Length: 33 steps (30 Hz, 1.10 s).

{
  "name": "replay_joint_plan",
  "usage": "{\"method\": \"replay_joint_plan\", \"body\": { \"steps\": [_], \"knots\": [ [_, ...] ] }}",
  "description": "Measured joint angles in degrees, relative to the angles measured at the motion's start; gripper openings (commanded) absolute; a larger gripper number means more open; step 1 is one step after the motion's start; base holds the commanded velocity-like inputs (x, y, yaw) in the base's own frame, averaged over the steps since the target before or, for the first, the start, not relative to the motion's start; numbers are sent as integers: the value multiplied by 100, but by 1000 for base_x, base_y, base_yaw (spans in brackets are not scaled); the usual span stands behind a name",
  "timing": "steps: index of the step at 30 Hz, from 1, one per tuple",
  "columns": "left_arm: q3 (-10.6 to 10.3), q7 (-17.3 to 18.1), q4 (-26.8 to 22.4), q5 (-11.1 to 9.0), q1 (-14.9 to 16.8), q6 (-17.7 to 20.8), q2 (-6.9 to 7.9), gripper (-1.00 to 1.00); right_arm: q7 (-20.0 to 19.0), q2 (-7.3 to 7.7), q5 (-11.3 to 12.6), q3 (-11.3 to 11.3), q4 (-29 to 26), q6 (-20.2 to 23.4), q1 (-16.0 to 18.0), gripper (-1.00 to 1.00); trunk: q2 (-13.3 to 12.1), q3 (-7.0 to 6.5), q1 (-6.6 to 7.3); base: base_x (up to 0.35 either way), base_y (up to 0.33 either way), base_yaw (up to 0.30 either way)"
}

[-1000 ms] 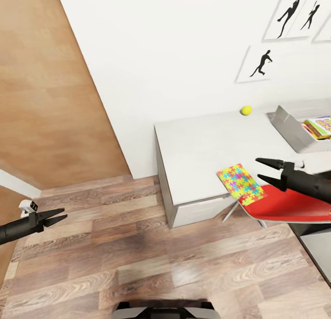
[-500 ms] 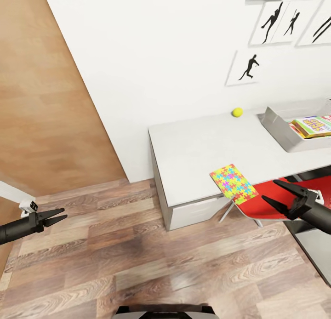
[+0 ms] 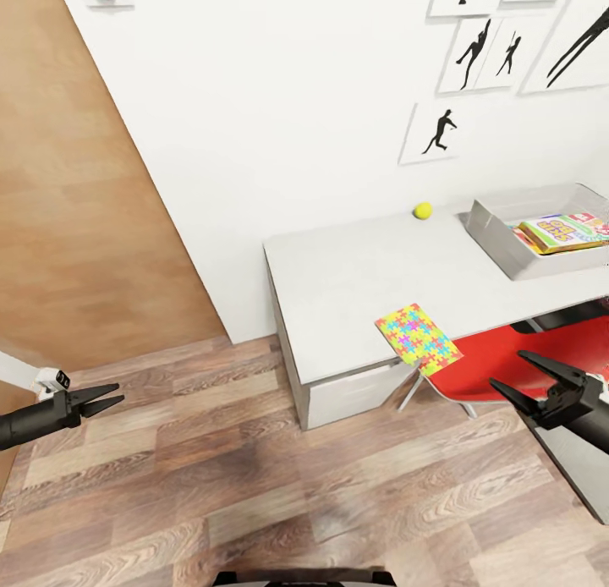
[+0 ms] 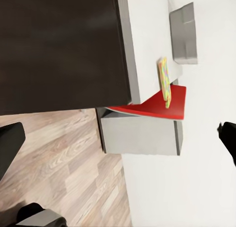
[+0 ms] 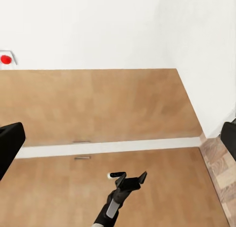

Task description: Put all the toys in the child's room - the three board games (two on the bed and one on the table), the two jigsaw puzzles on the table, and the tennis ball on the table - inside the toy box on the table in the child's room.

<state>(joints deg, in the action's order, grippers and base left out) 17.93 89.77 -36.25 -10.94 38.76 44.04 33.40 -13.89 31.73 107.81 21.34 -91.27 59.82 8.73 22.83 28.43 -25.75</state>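
The jigsaw puzzle [image 3: 418, 339] lies on the bench's [image 3: 338, 274] front edge, above a red chair [image 3: 499, 367]. The right tool [image 3: 529, 377], open and empty, hangs just beside that chair; the left tool [image 3: 108, 396], open and empty, hangs well apart.

The left gripper [image 3: 108, 397] was held low and outstretched, its fingers spread wide. The right gripper [image 3: 523, 379] hung low with its fingers spread wide, empty.
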Motion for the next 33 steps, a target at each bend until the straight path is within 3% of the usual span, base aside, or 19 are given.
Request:
{"method": "replay_joint_plan", "body": {
  "steps": [9,13,15,16,20,22,23,27,28,32,33],
  "knots": [
    [0,0,2,7,-1,0,-2,100,-171,-9,-26,51,0,0,-375,100,0,-78,0,0,0,-112],
    [0,0,0,9,-1,0,-2,100,-186,-15,-306,39,1,-1,-588,100,0,-113,0,0,0,-130],
    [0,0,2,9,-1,0,-2,100,-192,-18,-564,32,2,-1,-707,100,0,-130,0,0,0,-138],
    [0,0,1,9,-1,0,-2,100,-203,-31,-879,26,3,-1,-829,100,0,-139,0,0,0,-141],
    [1,0,0,9,-1,0,-1,100,-330,-167,-1541,21,6,8,-1014,100,0,-173,0,0,0,-143],
    [1,0,1,9,-1,0,-1,100,-480,-304,-1836,23,6,8,-1066,100,0,-190,0,0,0,-144],
    [1,0,2,9,0,0,-1,100,-675,-471,-2112,29,6,8,-1101,100,0,-199,0,0,0,-142],
    [1,0,1,9,-1,0,-1,100,-1111,-795,-2692,37,6,8,-1138,100,0,-234,0,0,0,-134],
    [1,0,-1,9,-1,0,-1,100,-1299,-918,-3011,35,7,6,-1147,100,0,-242,0,0,0,-125],
    [1,0,-1,6,-2,-4,-1,100,-1648,-1132,-3632,24,7,5,-1160,100,0,-277,0,0,0,-118],
    [-2,0,0,4,-2,-6,-1,100,-1837,-1239,-3883,20,7,-48,-1164,100,0,-286,0,0,0,-110]
  ]
}}
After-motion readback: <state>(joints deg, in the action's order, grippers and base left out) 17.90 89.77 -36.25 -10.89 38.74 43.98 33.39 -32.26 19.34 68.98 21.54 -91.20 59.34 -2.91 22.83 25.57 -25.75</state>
